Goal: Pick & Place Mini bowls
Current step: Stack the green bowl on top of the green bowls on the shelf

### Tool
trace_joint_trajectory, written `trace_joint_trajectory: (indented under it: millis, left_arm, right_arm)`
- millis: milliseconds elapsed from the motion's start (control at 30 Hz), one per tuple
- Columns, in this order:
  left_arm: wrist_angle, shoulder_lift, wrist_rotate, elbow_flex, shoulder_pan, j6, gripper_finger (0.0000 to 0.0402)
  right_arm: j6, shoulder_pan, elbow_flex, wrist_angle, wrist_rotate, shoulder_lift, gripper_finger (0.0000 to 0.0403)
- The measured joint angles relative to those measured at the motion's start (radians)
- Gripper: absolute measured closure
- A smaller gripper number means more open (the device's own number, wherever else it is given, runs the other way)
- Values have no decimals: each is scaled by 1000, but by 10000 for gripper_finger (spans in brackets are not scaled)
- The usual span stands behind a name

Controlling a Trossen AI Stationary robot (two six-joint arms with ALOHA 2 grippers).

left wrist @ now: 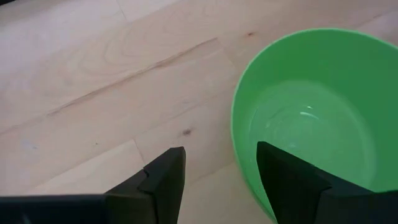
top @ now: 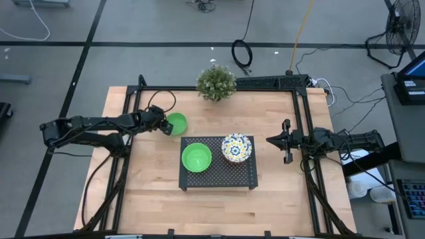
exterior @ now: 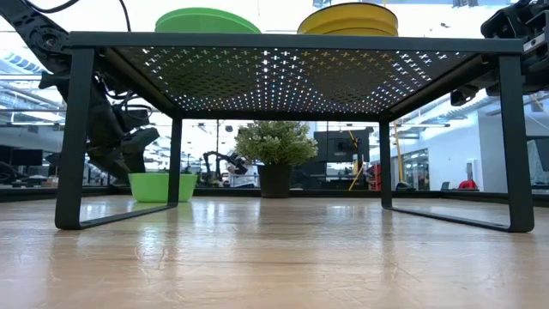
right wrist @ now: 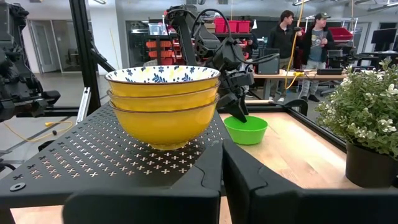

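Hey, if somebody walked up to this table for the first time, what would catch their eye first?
Probably the black perforated rack mid-table, carrying a bright green bowl beside a stack of floral bowls with yellow outsides. Next, the left gripper, open around the rim of a second green bowl on the wood behind the rack's left end. A potted plant stands at the far edge, and the right gripper waits shut beside the rack.

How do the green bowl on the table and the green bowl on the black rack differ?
The green bowl on the table sits on bare wood; the green bowl on the rack rests on the perforated black rack. The table bowl has the open left pincer straddling its rim; the rack bowl stands untouched beside the stacked patterned bowls. Both are plain, upright, empty.
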Motion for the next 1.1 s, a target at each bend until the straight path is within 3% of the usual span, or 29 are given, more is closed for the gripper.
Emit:
trace_joint_trajectory:
  millis: [467,667,1100]
  left_arm:
    - [22,0,5,0,0,5,202]
    - [49,0,58,0,-1,8,202]
    - [51,0,37,0,0,31,202]
  right_arm:
    - [0,0,0,0,0,0,403]
    - [0,0,0,0,0,0,403]
    - [0,0,0,0,0,0,403]
